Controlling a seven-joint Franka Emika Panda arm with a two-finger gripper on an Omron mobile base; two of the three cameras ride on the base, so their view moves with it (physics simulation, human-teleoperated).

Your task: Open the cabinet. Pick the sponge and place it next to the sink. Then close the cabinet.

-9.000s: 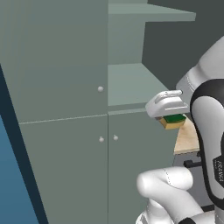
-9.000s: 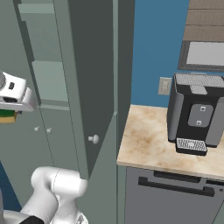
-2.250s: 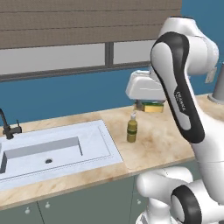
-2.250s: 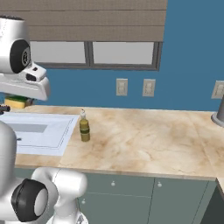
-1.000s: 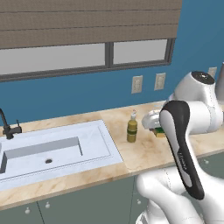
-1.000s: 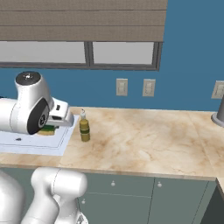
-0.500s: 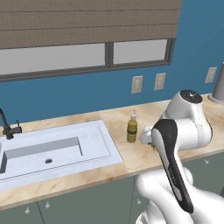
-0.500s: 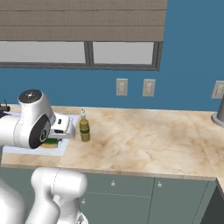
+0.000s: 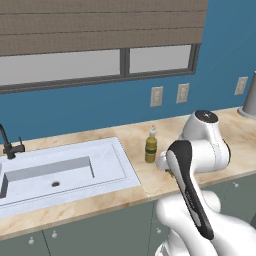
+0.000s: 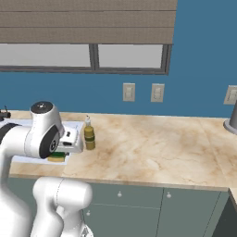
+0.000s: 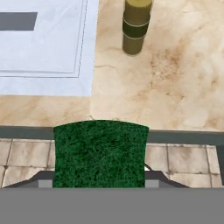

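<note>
Beige table (image 10: pixel 152 148) under the blue wall — the arm has dropped low since a second ago, fingers (image 10: pixel 62 155) clamped on the sponge (image 11: pixel 99 153) at the front edge, just right of the sink (image 9: pixel 65 170), near the bottle (image 9: pixel 151 148). Release seems next.

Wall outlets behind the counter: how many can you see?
3: two outlets side by side under the window's right end, a third far right by the grey canister. Others may be off-frame.
</note>
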